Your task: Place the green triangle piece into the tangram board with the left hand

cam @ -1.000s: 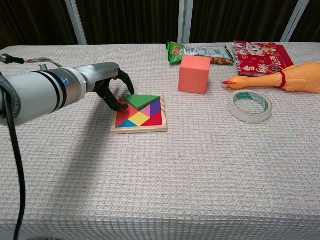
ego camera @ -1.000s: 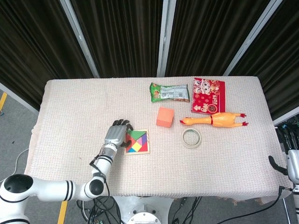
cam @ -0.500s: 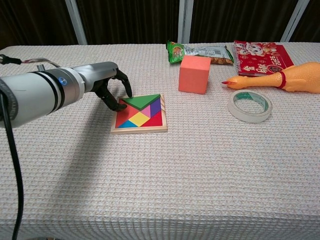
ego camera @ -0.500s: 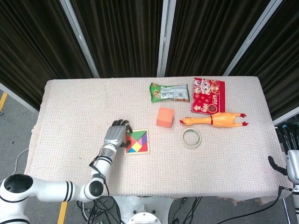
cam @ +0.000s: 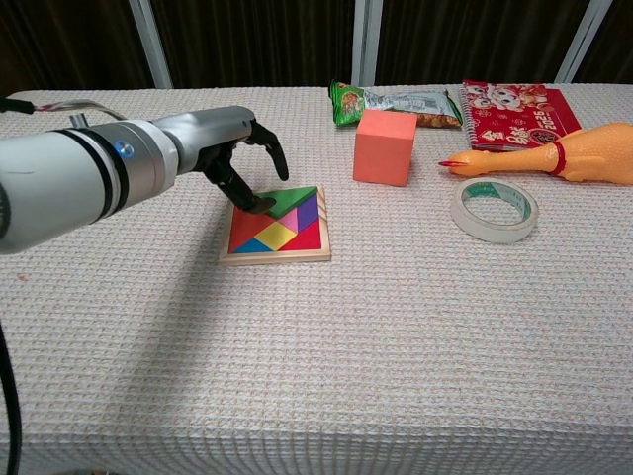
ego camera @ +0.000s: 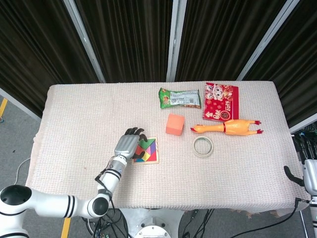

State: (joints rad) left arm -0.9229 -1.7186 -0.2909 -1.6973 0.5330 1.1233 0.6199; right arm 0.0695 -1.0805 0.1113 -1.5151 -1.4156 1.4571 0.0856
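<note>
The wooden tangram board (cam: 275, 257) lies left of centre on the table, filled with coloured pieces. The green triangle (cam: 295, 197) sits along its far edge, and looks level with the other pieces. My left hand (cam: 232, 153) hovers over the board's far left corner with fingers curved and apart; one dark fingertip (cam: 259, 205) touches the triangle's left corner. In the head view the left hand (ego camera: 130, 144) covers the left side of the board (ego camera: 150, 159). My right hand (ego camera: 308, 177) shows only partly at the right edge, beside the table.
An orange cube (cam: 385, 146) stands behind the board to the right. A tape roll (cam: 494, 209), a rubber chicken (cam: 554, 156), a red booklet (cam: 514, 102) and a green snack bag (cam: 396, 102) lie further right and back.
The left hand has moved right and lifted, from beside the board's left edge to over its far left corner. The green triangle has settled from tilted to flat in the board.
</note>
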